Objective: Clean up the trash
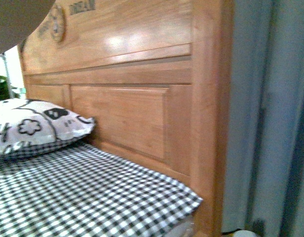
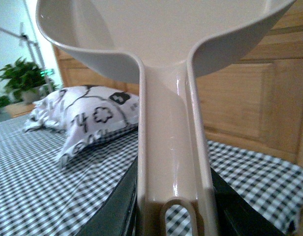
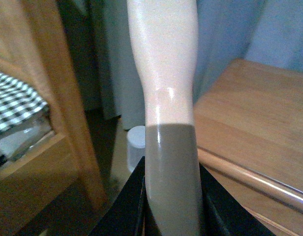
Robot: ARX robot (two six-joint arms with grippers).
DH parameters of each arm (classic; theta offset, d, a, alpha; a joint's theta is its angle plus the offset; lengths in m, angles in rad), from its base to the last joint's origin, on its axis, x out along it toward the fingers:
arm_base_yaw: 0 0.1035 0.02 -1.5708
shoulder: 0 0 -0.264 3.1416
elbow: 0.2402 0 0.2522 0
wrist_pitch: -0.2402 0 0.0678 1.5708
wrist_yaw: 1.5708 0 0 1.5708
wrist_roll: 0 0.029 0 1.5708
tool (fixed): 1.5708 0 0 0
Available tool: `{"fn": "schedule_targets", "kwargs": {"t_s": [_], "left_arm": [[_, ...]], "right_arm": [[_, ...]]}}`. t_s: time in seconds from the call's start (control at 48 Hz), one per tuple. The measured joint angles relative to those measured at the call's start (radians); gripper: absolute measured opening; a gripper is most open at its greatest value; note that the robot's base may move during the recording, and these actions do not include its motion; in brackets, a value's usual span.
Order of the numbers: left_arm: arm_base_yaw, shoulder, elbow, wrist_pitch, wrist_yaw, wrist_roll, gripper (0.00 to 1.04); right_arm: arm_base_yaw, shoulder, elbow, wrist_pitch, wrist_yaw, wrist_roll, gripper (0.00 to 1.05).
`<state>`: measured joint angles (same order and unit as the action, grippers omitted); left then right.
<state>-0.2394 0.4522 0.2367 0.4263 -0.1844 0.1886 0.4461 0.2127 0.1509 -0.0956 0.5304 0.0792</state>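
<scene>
Your left fingers (image 2: pixel 117 214) are clamped on the dustpan (image 2: pixel 166 29) handle above the checked bed (image 1: pixel 93 197) — your right fingers (image 3: pixel 123 211) grip a two-tone handle (image 3: pixel 166 98), right of the headboard (image 1: pixel 142 98). The trash — out of sight in every view.

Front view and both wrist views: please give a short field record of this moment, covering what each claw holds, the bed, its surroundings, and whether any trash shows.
left claw: shut on the dustpan handle, pan held above the bed
right claw: shut on a two-tone handle, pale above, grey below; its head is out of view
bed: checked sheet, printed pillow beside the wooden headboard
surroundings: curtain, wooden nightstand, white cylinder on the floor
trash: none visible in any view
</scene>
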Motion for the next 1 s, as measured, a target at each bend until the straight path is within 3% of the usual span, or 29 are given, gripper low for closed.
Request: {"fn": "schedule_targets", "kwargs": {"t_s": [1.001], "left_arm": [[0.002,-0.007,0.000,0.000,-0.006,-0.003,0.27]], "right_arm": [[0.021,0.004,-0.002,0.008,0.003,0.000,0.20]]}}
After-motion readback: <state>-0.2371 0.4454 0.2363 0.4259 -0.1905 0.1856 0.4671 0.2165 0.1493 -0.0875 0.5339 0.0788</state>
